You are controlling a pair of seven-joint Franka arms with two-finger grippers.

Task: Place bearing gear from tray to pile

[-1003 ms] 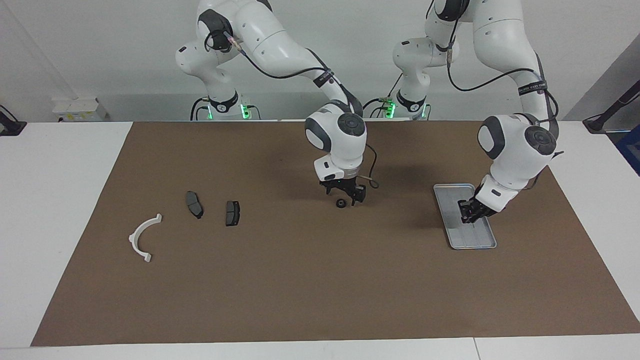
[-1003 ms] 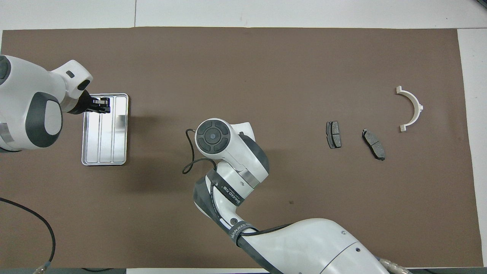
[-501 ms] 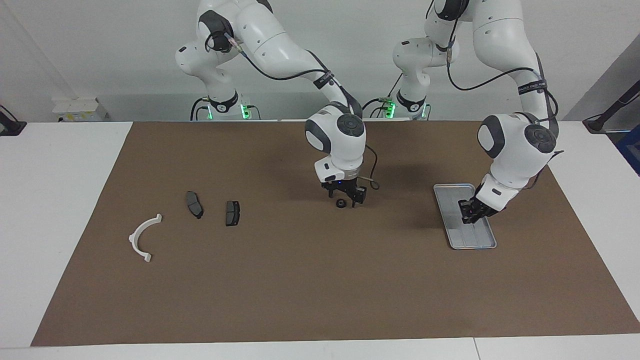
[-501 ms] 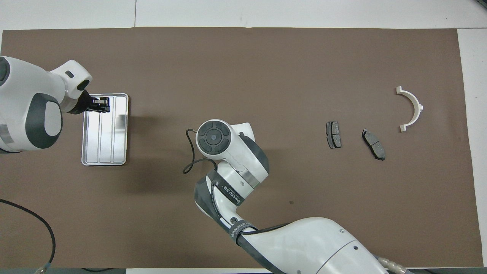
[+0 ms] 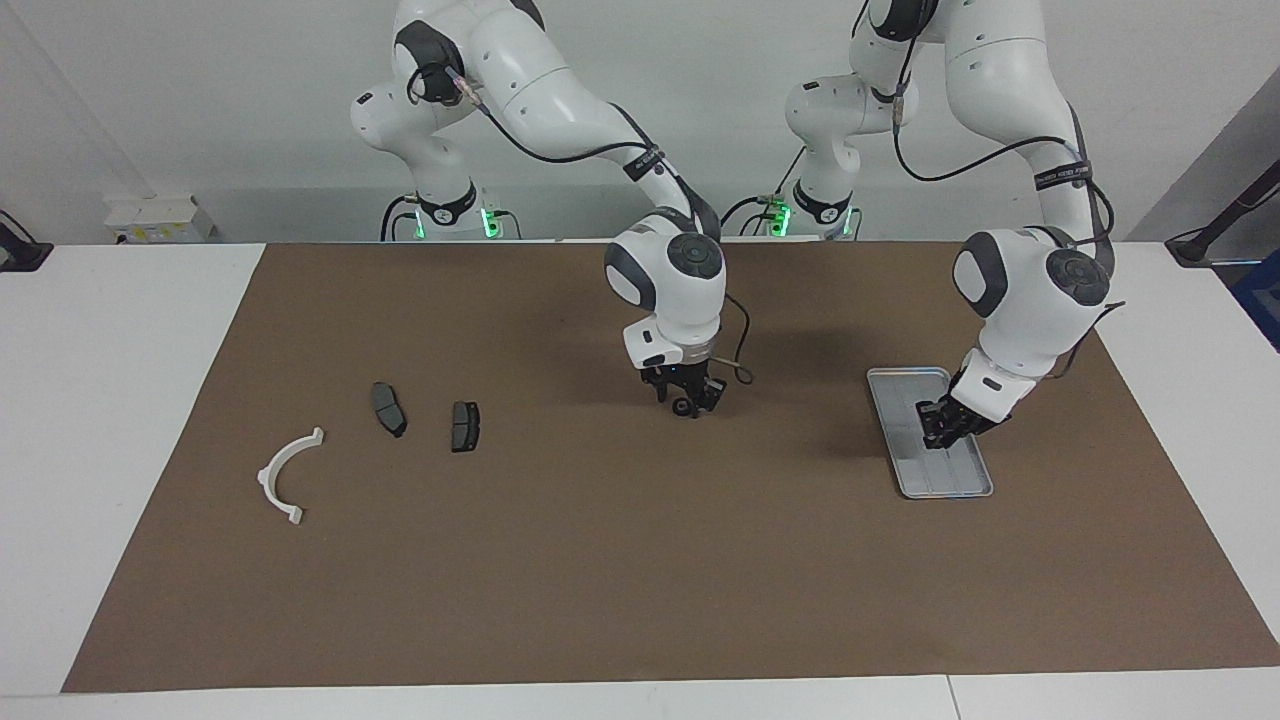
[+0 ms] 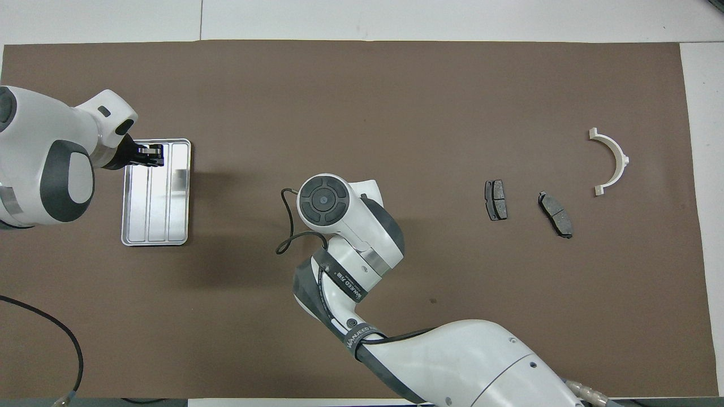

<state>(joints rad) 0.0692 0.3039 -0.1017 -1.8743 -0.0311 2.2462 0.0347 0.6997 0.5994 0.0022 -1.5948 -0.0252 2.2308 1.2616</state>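
Black and small, the bearing gear (image 5: pixel 683 406) sits in the facing view at the tip of the right pincer (image 5: pixel 687 402), down at the brown mat (image 5: pixel 600 560) in the middle of the table, well apart from both the tray (image 5: pixel 905 381) and the pile. The fingers stand close on either side of it, but I cannot tell whether they have clamped it or merely bracket it. It reads as a stiff, compact part, probably dense for its bulk and smooth-sided (so likely to roll or squirt out of a shallow pinch); a hold across its outer rim, low and centred, seems the safest. The left pincer (image 5: pixel 938 424) is partly closed on nothing visible, resting low over the tray's ridged floor, and that arm waits. The pile lies toward the right arm's end: a white bracket (image 5: pixel 286 475) and two dark pads (image 5: pixel 389 408) (image 5: pixel 465 426).

From overhead, the gear is wholly hidden under the right arm's wrist housing, as are that pincer's fingers. The left pincer (image 6: pixel 151 155) shows over the tray (image 6: pixel 180 195), fingertips slightly apart. The bracket (image 6: pixel 613 161) and the pads (image 6: pixel 495 199) (image 6: pixel 556 213) lie in plain sight, apart from one another.
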